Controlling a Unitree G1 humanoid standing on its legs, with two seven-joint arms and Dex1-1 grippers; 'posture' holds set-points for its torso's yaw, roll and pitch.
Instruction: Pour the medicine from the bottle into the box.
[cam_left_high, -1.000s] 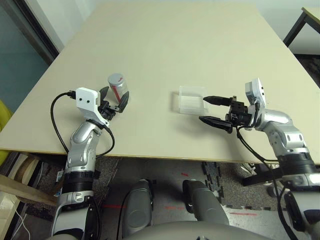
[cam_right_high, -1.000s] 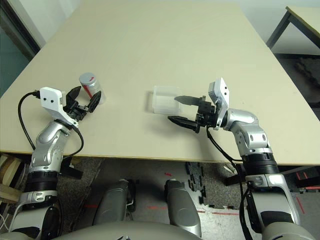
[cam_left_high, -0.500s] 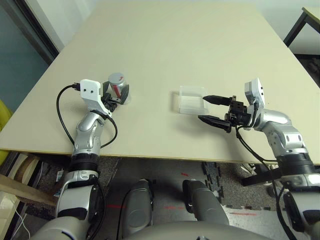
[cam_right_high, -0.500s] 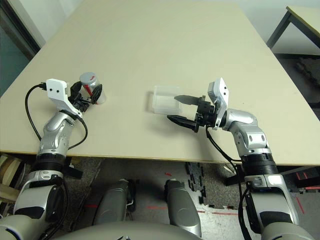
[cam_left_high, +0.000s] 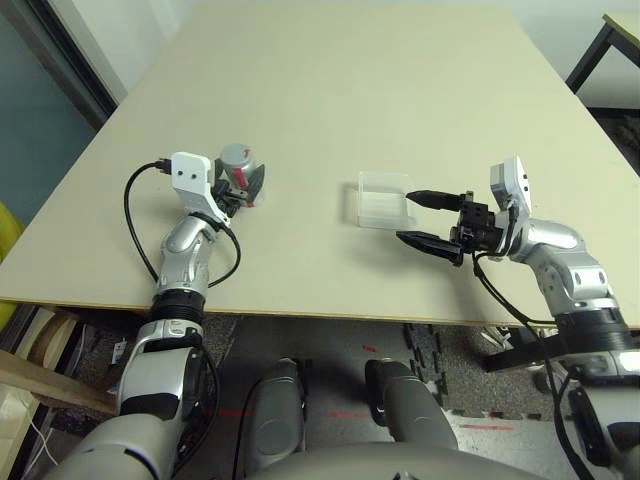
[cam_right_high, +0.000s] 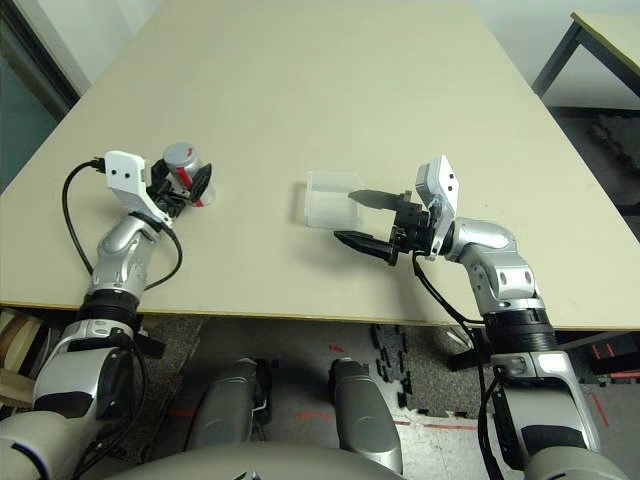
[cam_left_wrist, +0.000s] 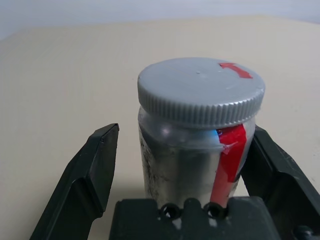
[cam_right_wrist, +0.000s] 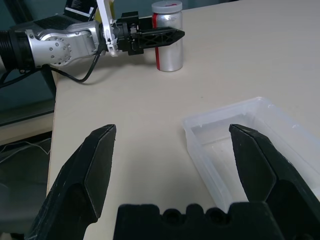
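Note:
The bottle stands upright on the left part of the table, silver-grey with its grey cap on and a red stripe down its side. My left gripper is open with one finger on each side of the bottle. In the left wrist view one finger stands clear of the bottle and the other is close against it. The box, a shallow clear plastic tray, lies at the table's middle. My right gripper is open just right of the box, level with its near corner, with nothing between its fingers.
The beige table stretches far behind both things. Its front edge runs just under my forearms. A second table's corner stands off to the far right.
My left arm has pushed forward and turned in, so its open fingers now sit on either side of the bottle instead of in front of it. The right arm and the box have not moved.

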